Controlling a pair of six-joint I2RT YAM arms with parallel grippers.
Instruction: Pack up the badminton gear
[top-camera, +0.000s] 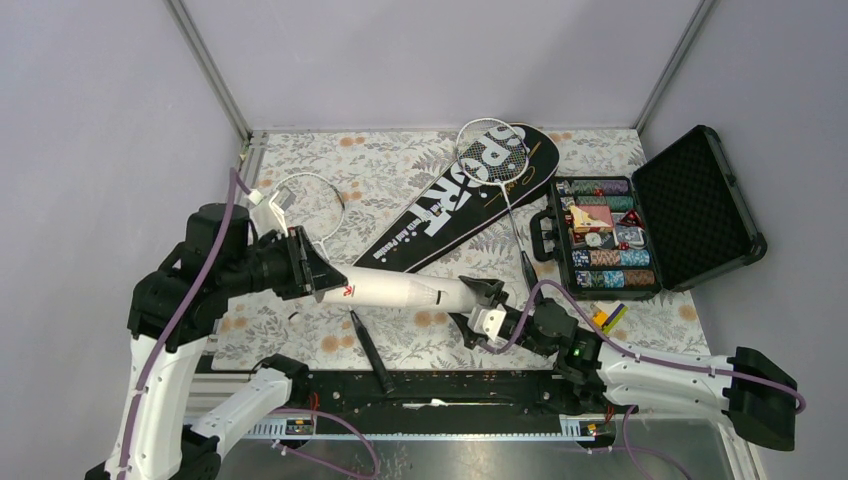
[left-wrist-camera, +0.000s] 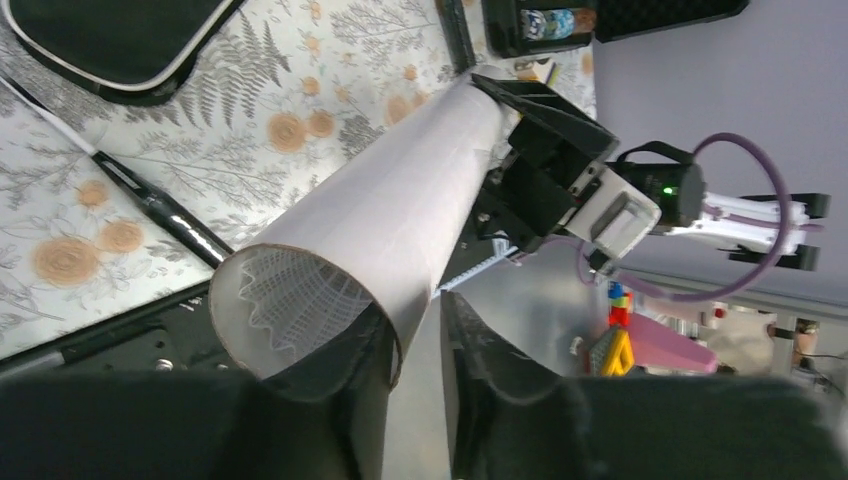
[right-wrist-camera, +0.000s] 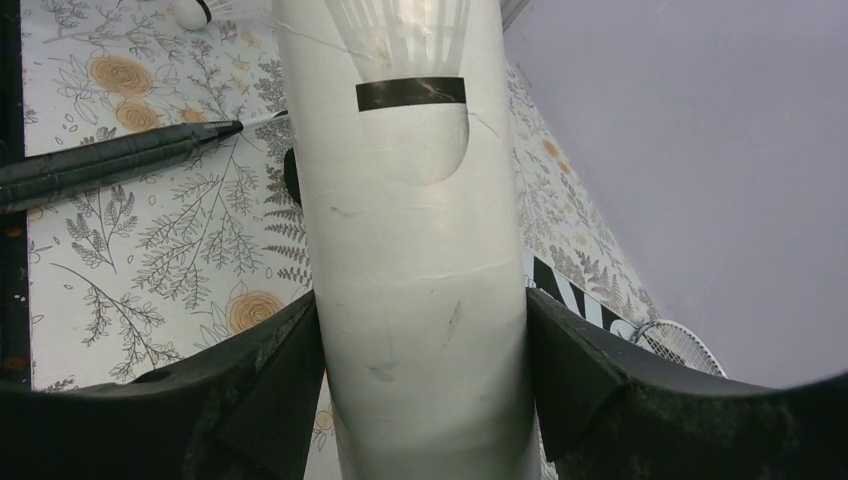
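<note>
The white cardboard tube hangs tilted, its left end higher, above the table's near part, between both grippers. My right gripper is shut on its right end, with both fingers pressed on its sides in the right wrist view. My left gripper is nearly shut at the tube's open left end. In the left wrist view one finger sits in the mouth and the other stands apart outside the wall. A white netted shuttlecock shows inside the tube. One racket lies at the back left. The other racket lies on the black "SPORT" bag.
The open black case of poker chips stands at the right. The left racket's black handle lies under the tube near the front edge and also shows in the right wrist view. A small white round object lies on the floral cloth.
</note>
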